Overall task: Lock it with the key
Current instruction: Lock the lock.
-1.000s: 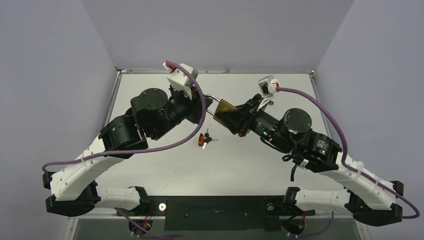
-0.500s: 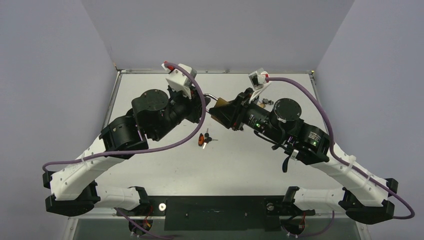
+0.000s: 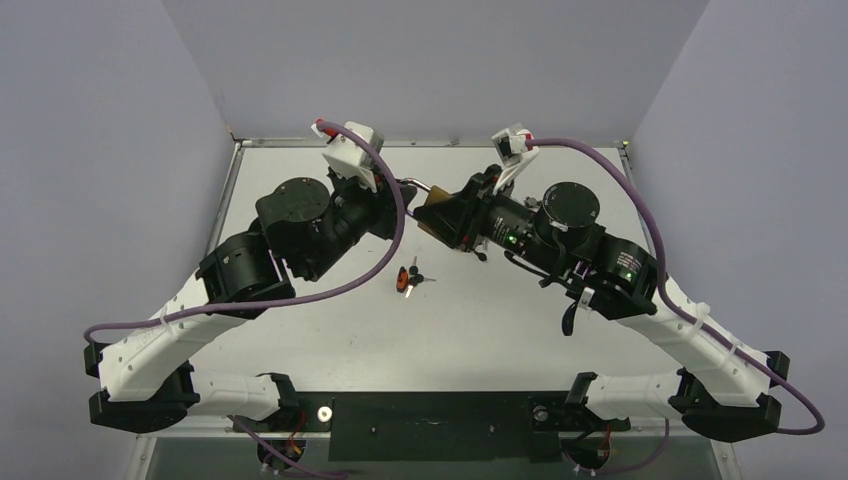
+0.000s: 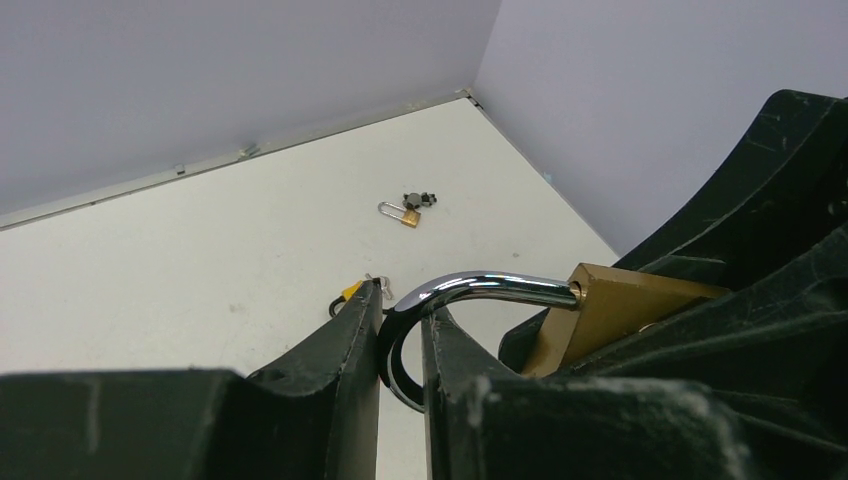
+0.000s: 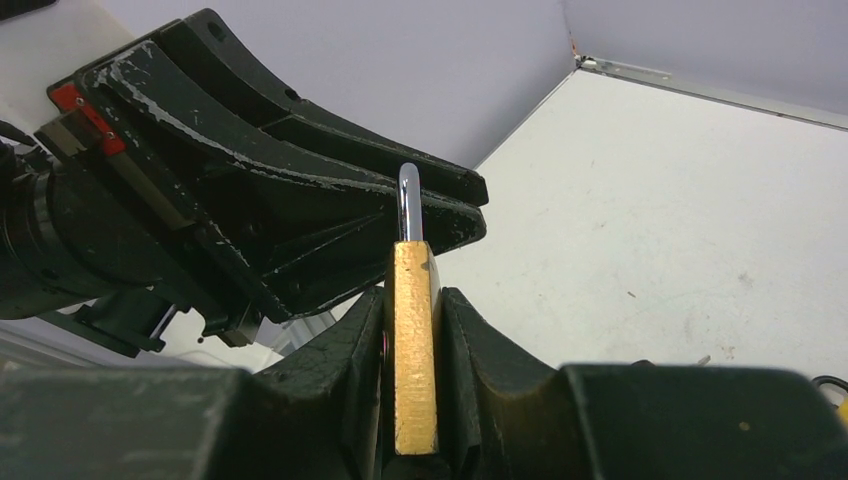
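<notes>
- The arm bases (image 3: 430,410) are sitting at the near edge of the table (image 3: 480,335), with bare tabletop running from them out to the keys.
- The keys (image 3: 410,278), carrying an orange tag, are lying flat on the table. They are nearer the bases than both grippers, and nothing is gripping them.
- The right gripper (image 5: 413,335) is clamping the brass body of the padlock (image 5: 414,350) edge-on. Its jaws are drawn in to the body's thickness and pressing both flat faces.
- The left gripper (image 4: 400,335) is pinching the steel shackle (image 4: 480,288). Its jaws are almost together, with only the bow between them.
- The padlock is being held clear of the tabletop over the far half of the table, spanning the gap between the two grippers.
- The grippers are crowding each other, the left fingers sitting just behind the shackle in the right wrist view. Whether the shackle's free end is seated in the body cannot be told.
- A small padlock (image 4: 405,212) is lying farther off toward the far right corner, well apart from the grippers.
- The far rim (image 3: 440,143) is meeting the back wall, and the side walls (image 3: 120,150) are closing in on both sides of the table.
</notes>
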Controlling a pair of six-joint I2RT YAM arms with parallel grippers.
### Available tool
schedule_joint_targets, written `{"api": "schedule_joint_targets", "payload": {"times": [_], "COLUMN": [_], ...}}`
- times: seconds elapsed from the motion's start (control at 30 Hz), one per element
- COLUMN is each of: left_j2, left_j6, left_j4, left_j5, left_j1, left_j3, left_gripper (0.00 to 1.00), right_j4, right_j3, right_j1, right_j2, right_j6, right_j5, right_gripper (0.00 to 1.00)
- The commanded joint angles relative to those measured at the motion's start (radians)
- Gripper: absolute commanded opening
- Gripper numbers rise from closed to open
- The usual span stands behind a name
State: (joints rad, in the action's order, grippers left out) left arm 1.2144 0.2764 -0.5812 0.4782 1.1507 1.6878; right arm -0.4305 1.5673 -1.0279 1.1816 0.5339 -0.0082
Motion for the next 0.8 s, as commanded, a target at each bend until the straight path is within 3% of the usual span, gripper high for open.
{"api": "schedule_joint_targets", "payload": {"times": [0.0,0.3,0.63,0.77], "left_j2": [0.091,0.085,-0.047,-0.091], "left_j6": [0.167,0.134,0.099,0.117], "left_j4": [0.254,0.233,0.173,0.171], "left_j5": [-0.833,-0.812,-0.296,-0.217], "left_j1": [0.286,0.321,0.282,0.22], "left_j3": [0.001,0.005,-0.081,-0.126], "left_gripper": [0.0,0.0,0.0,0.0], "right_j4": [0.242,0.235,0.246,0.273], "right_j3": [-0.02,0.009,-0.06,-0.121], "right_j1": [0.037,0.048,0.074,0.09], "right_j2": [0.291,0.336,0.261,0.202], "right_j6": [0.015,0.01,0.009,0.009], "right_j5": [0.087,0.057,0.047,0.019], "right_gripper": [0.0,0.0,0.0,0.0]}}
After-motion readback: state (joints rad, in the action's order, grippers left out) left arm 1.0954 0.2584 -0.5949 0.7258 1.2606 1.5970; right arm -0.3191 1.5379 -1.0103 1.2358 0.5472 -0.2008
